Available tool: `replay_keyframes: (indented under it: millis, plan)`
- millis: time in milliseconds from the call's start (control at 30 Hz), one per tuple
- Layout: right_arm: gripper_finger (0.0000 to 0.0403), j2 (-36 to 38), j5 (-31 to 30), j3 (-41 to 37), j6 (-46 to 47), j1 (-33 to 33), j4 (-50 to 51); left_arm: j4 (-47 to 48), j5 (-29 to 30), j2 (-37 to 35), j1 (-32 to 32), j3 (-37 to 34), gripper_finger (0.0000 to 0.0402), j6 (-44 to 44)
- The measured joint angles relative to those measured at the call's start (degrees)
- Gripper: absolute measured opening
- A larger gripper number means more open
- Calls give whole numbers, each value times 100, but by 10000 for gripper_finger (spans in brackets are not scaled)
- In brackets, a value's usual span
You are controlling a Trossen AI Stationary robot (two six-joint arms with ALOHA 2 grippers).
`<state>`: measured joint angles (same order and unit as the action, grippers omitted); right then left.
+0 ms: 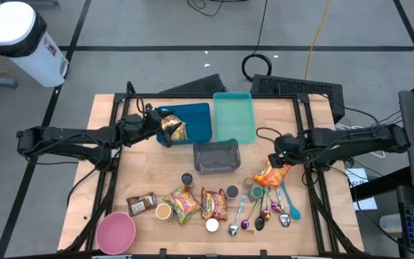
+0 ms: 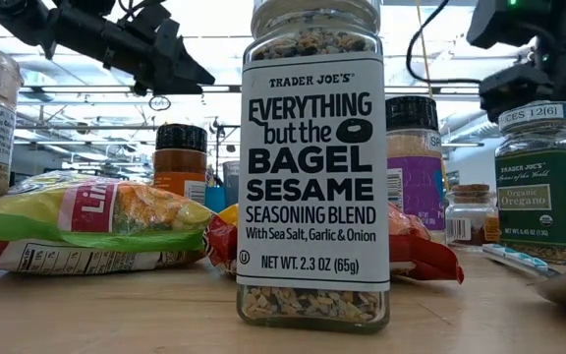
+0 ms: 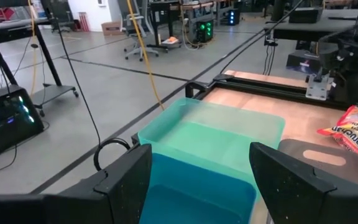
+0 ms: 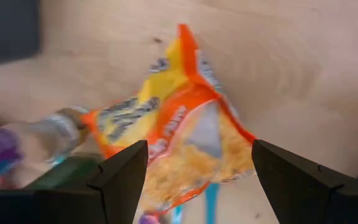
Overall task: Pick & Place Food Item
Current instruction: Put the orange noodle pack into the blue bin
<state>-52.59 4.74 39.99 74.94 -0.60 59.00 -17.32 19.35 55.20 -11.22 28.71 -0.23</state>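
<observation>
An orange noodle packet (image 1: 270, 175) (image 4: 179, 137) lies flat on the wooden table at the right, beside the spoons. My right gripper (image 1: 279, 152) (image 4: 199, 146) hangs just above it, pointing steeply down. It is open, with one finger on either side of the packet. A brown and gold food packet (image 1: 172, 129) lies in the left end of the blue bin (image 1: 196, 119). My left gripper (image 1: 152, 121) (image 3: 201, 152) stands open and nearly level at that end of the bin, with nothing between its fingers.
A teal bin (image 1: 233, 115) sits right of the blue bin, and a grey container (image 1: 216, 157) sits in front of them. Two more packets (image 1: 182, 203), spice jars (image 2: 312, 167), a pink bowl (image 1: 116, 232) and several spoons (image 1: 264, 212) line the near edge.
</observation>
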Motion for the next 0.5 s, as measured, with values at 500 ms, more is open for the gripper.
replay_keyframes:
  millis: [500]
  plan:
    - [278,-642,-70,2,-1572,374,-1369,90,4,0,0,0,278,3]
